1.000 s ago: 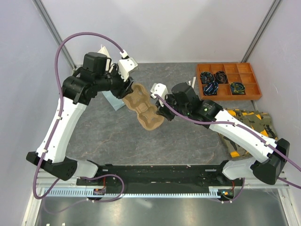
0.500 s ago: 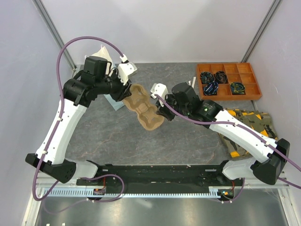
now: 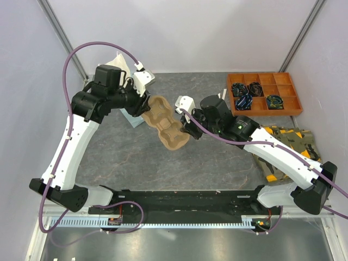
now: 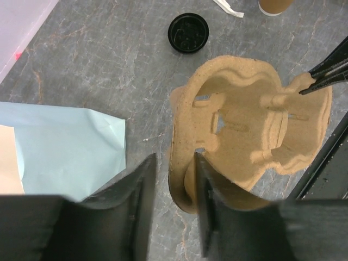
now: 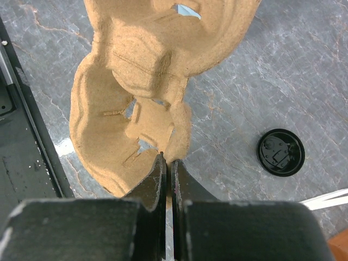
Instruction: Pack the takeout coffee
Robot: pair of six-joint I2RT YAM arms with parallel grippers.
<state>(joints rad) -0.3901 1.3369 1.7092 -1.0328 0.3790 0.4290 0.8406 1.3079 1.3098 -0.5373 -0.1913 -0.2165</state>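
A tan pulp two-cup carrier [image 3: 166, 127] hangs tilted above the table between both arms. My right gripper [image 5: 169, 162] is shut on its rim at one end. My left gripper [image 4: 175, 160] straddles the rim at the other end. One of its fingers [image 4: 205, 206] is inside a cup well. Bare table shows between the other finger and the rim, so it stands open. Of the takeout coffee, only the tan cup's lower edge [image 4: 274, 5] shows, at the top of the left wrist view. Its black lid [image 4: 188, 32] lies apart, flat on the table.
A light-blue paper bag [image 4: 62, 147] lies flat under the left arm [image 3: 76, 136]. An orange compartment tray [image 3: 264, 93] sits back right, and a patterned cloth [image 3: 291, 142] lies at the right. A white strip [image 4: 228, 6] lies near the cup.
My left gripper's jaws have narrowed around the carrier's rim and its wrist has shifted slightly left. The right gripper keeps its hold, and the carrier has barely moved.
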